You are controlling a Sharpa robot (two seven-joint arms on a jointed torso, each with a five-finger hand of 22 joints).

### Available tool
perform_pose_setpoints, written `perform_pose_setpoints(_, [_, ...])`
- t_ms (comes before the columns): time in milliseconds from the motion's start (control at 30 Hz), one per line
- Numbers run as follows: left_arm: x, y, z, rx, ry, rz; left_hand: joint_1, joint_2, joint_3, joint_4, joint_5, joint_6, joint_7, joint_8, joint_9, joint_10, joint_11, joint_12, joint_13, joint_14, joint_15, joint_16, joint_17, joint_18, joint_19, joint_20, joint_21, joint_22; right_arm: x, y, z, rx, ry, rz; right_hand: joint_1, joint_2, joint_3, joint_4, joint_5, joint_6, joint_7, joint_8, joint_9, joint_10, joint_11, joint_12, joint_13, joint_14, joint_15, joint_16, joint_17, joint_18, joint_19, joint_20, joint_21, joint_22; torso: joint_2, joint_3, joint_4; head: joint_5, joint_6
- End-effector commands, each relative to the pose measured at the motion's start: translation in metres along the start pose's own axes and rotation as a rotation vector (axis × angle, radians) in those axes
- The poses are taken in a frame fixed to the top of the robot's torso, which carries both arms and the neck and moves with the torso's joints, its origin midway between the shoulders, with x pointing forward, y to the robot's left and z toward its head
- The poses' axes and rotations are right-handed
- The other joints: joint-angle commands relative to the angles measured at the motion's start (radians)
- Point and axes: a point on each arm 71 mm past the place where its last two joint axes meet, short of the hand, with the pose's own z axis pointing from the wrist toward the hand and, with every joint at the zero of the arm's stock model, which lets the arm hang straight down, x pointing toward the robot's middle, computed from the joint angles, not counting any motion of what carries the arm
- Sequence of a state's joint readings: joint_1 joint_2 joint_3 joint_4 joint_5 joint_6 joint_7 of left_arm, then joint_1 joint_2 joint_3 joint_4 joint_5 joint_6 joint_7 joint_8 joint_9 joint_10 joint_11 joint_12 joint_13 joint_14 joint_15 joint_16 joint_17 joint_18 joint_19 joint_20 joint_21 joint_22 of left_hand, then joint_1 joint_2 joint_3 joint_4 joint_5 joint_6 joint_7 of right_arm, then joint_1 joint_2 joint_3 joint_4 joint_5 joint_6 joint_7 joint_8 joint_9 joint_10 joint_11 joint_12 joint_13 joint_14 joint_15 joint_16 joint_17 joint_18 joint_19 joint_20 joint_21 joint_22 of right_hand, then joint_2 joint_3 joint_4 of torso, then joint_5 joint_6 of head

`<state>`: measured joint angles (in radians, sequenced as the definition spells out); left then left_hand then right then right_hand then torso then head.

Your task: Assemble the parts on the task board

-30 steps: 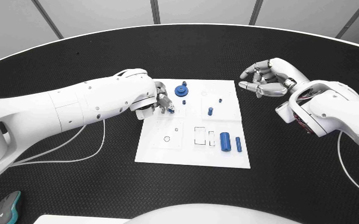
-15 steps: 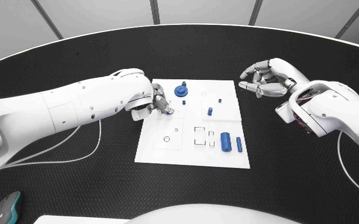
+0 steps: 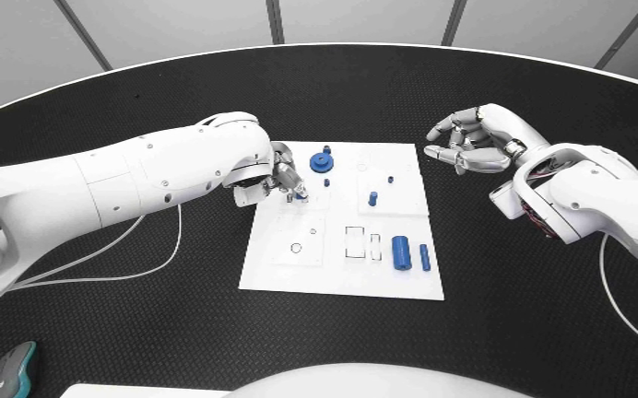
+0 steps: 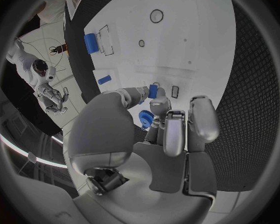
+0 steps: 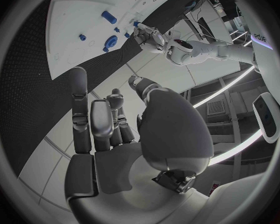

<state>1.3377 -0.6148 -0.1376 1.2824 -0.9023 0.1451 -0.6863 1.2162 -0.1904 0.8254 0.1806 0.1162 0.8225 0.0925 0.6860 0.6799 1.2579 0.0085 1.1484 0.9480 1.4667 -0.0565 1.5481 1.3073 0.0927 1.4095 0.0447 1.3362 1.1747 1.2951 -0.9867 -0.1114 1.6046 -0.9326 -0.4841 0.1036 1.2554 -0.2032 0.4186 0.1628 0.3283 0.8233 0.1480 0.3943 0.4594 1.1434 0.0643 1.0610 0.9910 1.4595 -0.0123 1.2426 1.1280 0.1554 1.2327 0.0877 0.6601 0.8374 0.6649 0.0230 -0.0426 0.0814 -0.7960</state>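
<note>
Blue peg (image 4: 153, 91), small, stiff and surely light, sits pinched at my left hand (image 3: 282, 182) fingertips over the white board (image 3: 333, 269) at its ten o'clock corner; slippery plastic, best gripped across its sides. My right hand (image 3: 476, 140) hovers empty, fingers loosely curled, off the board's two o'clock.

Both arms wear smooth, glossy white shells dotted with small dark screw holes, the left arm (image 3: 147, 177) being bulky and rounded toward its wrist, with thin white cables looping away from beneath it at about 7 o'clock. The right arm (image 3: 585, 191) shows an opening in its casing at about 9 o'clock, where dark inner parts and reddish wiring are exposed. The left hand (image 3: 282, 181) and the right hand (image 3: 468, 140) are silver-grey metal, with segmented fingers (image 4: 175, 132) ending in rounded, paler tips and broad, smooth palm plates.
</note>
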Motion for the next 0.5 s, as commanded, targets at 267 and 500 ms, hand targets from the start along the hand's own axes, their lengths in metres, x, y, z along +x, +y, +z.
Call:
perform_pose_setpoints(267, [-0.004,-0.016,0.003,-0.010,0.115,0.094,0.000,0.003,0.179,-0.174,0.012,0.009,-0.002,0.004,0.009,0.008,0.000,0.009,0.005,0.097,0.000,0.008,0.239,-0.008,-0.007,0.006,0.002,-0.004,0.000,0.000,0.001,0.000,0.001,0.000,0.012,-0.001,-0.001,0.006,0.006,-0.007,-0.001,0.008,-0.001,0.001,-0.004,-0.002,0.000,0.004,-0.005,-0.007,-0.002,0.012,0.010,-0.001,-0.006,-0.001,0.000,0.0005,-0.0005,0.000,0.001])
perform_pose_setpoints(500, [-0.006,-0.024,0.011,-0.039,0.223,0.136,-0.006,-0.001,0.184,-0.183,0.037,0.012,0.000,0.000,0.009,0.011,0.001,0.011,0.010,0.097,0.001,0.009,0.241,-0.008,-0.010,0.006,0.001,-0.005,0.001,0.000,0.001,0.000,0.002,0.000,0.012,-0.001,-0.001,0.006,0.006,-0.007,-0.001,0.008,-0.001,0.001,-0.004,-0.002,0.000,0.004,-0.005,-0.007,-0.002,0.012,0.010,-0.001,-0.006,-0.001,0.001,0.0005,-0.0016,0.000,0.000])
